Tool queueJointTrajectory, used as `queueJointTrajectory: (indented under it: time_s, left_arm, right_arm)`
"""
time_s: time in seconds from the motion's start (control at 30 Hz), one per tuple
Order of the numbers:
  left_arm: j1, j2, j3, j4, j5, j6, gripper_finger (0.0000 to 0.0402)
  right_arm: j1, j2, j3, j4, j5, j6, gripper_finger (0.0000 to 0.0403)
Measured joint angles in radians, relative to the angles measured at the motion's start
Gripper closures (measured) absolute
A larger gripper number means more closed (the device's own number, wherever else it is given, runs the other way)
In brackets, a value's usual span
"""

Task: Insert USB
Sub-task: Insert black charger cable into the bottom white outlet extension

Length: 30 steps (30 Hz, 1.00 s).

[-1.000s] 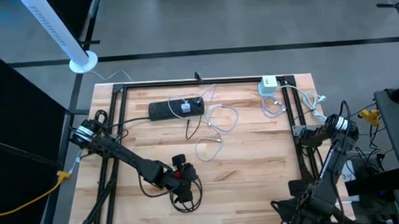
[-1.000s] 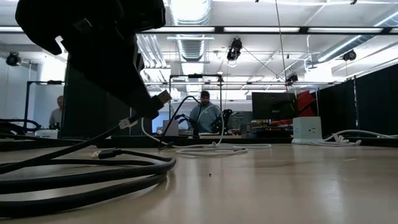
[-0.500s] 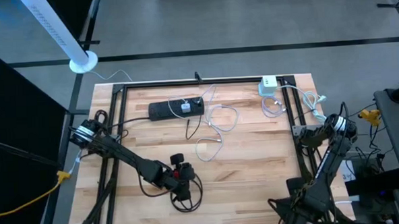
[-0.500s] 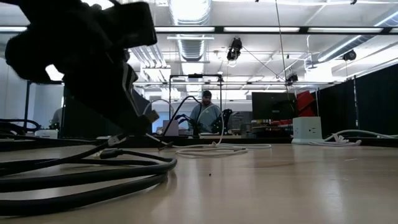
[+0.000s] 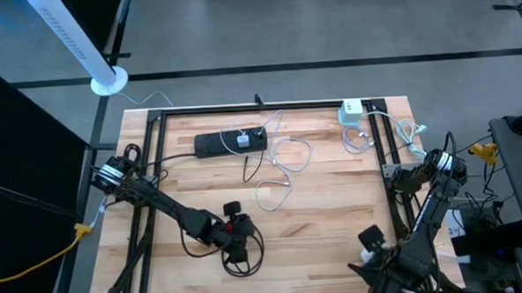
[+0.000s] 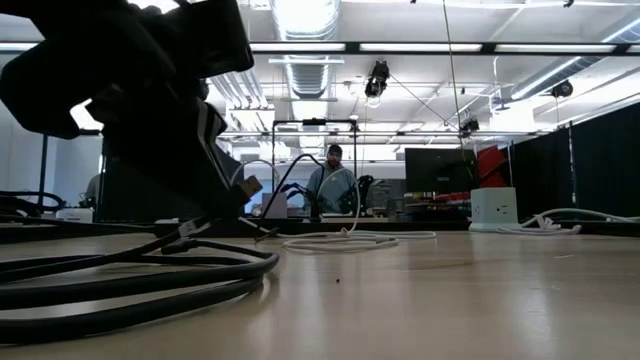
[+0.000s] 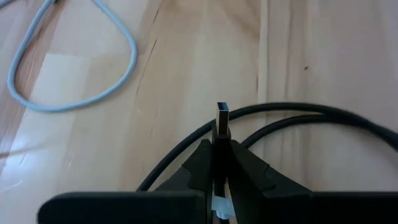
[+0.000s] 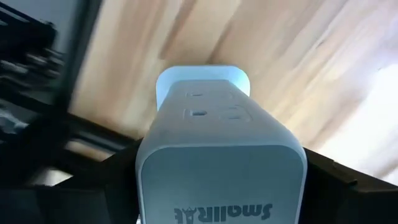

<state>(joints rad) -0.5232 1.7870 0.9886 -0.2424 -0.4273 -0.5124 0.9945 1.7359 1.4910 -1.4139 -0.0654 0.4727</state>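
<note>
A: Since a second ago, the right arm is bringing something pale into sight at the near right of the bench, and the left gripper is dipping lower.

B: What is each one holding?

A: The left gripper is pinching the USB plug between its fingers, metal tip pointing forward, near the middle of the near edge above its coiled black cable. The right gripper is clamping a white charger block, its ports facing away from that wrist.

B: What could go wrong?

A: I'd judge alignment. Plug and block are well apart, and both are being carried, so a slight tilt or a flipped plug would be jamming at the port. The black cable could also be dragging and twisting the plug in the pinch.
</note>
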Motion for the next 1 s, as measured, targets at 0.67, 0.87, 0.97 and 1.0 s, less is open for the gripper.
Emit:
queueJointTrajectory:
  time_s: [0.67,0.87,0.97,1.0]
  left_arm:
    - [0.002,0.0,0.027,0.216,0.21,0.135,0.038]
    - [0.003,-0.001,0.06,0.212,0.285,0.171,0.038]
    - [-0.011,-0.001,0.075,0.189,0.299,0.217,0.038]
    - [-0.016,-0.001,0.081,0.185,0.3,0.24,0.038]
  right_arm:
    - [-0.153,-0.002,-0.037,0.176,0.114,-0.098,0.011]
    - [-0.316,-0.005,-0.041,0.198,0.141,-0.006,0.011]
    - [-0.386,-0.005,-0.041,0.225,0.142,0.074,0.011]
    - [-0.405,-0.005,-0.042,0.243,0.141,0.1,0.011]
